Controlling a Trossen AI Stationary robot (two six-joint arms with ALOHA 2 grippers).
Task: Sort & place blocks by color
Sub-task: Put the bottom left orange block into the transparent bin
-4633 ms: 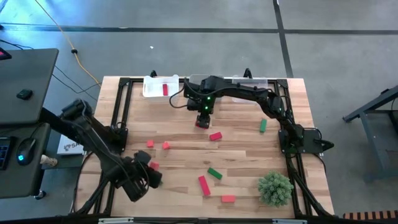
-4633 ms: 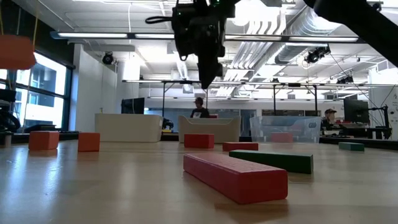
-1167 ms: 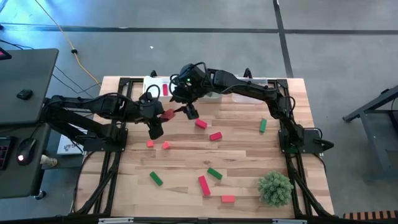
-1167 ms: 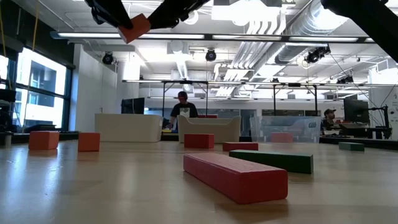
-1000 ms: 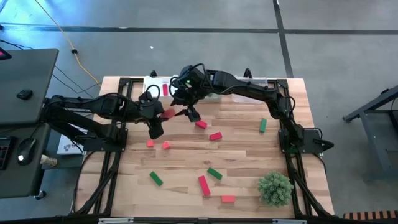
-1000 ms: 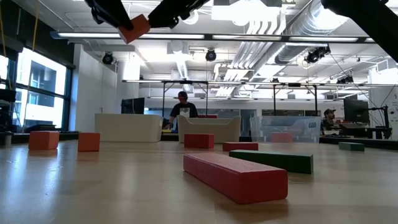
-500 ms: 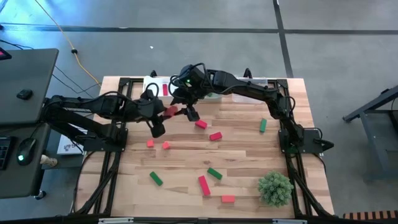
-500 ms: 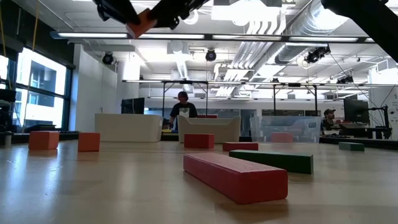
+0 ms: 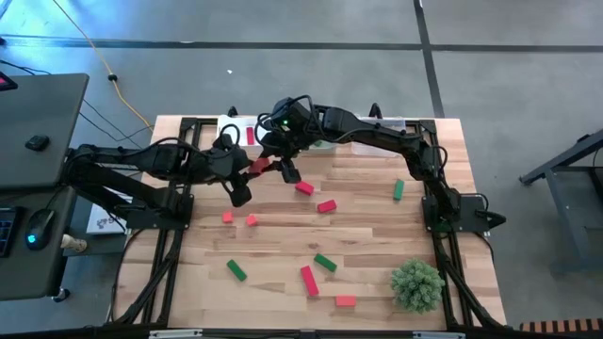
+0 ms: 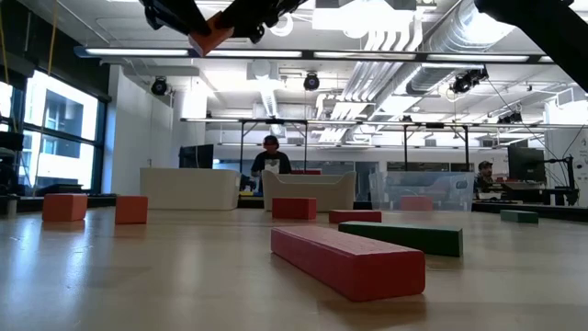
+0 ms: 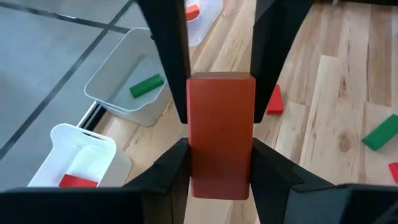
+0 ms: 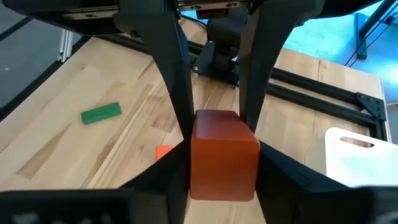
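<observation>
Since half a second ago the orange-red block (image 9: 258,168) has barely shifted, edging a touch toward the right arm while staying high above the desk (image 9: 377,245). Nearest in the low view lie a long red bar (image 10: 347,261) and a green bar (image 10: 401,235), with two orange blocks (image 10: 64,206) resting farther back. Above them, at mid-desk near the far edge, the left gripper (image 9: 247,173) and right gripper (image 9: 273,166) meet end to end, and both wrist views show fingers clamped on the same block (image 11: 221,134), a handover in mid-air. Beyond it stand the clear bins (image 11: 127,81), one holding a green piece, another a red one. My worry: if either side lets go too early, or both pull together, the block could twist loose and drop.
</observation>
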